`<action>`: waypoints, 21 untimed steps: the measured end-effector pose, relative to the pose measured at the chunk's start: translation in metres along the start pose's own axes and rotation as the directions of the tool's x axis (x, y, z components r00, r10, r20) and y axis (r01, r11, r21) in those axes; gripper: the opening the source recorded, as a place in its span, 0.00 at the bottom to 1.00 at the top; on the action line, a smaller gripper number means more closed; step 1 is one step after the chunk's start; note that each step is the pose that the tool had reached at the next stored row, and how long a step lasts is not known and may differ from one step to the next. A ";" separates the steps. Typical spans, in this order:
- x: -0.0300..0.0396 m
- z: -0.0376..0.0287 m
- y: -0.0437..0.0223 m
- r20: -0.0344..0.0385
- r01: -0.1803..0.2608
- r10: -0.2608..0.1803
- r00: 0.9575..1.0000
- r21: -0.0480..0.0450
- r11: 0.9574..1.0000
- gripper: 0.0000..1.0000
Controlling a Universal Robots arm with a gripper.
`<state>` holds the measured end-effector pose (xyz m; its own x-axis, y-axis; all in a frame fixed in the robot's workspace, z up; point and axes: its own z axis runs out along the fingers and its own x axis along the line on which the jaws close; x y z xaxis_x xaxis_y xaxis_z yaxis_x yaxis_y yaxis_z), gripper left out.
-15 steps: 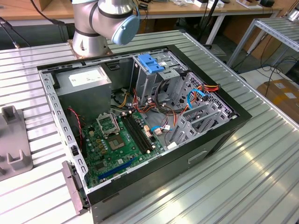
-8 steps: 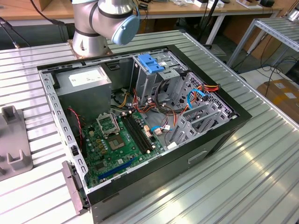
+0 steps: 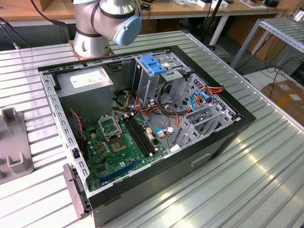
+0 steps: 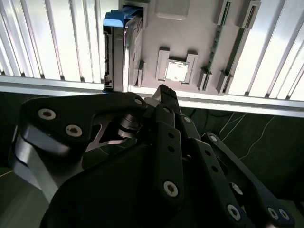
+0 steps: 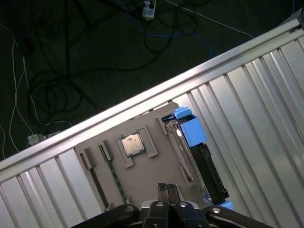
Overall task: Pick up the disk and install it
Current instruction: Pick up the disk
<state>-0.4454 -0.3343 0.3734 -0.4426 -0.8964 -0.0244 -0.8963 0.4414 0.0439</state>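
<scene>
On the ribbed aluminium table (image 5: 266, 95), the blue-railed slab-shaped disk (image 5: 206, 166) stands edgewise.

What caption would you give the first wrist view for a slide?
Shut gripper over the grey tray, the blue-railed disk standing on edge in it, not yet gripped.

Power supply label (image 3: 85, 80): white sticker with dark print on the grey casing; no word could be read.
Cardboard box (image 3: 289, 95): a pale sticker lay on top, at the exterior view's right; its print was unreadable.
Processor chip (image 5: 132, 144): the metal lid in the first wrist view bore no legible marking.
Motherboard (image 3: 118, 147): the lettering was too fine to read.
Disk (image 5: 207, 166): no readable print was seen on its edge.
</scene>
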 end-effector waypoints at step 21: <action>-0.0022 0.0005 0.0009 -0.010 0.249 -0.249 0.968 -0.008 0.968 0.10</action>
<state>-0.4453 -0.3318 0.3730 -0.2048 -0.9785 -0.0244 -0.9781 0.2036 0.0439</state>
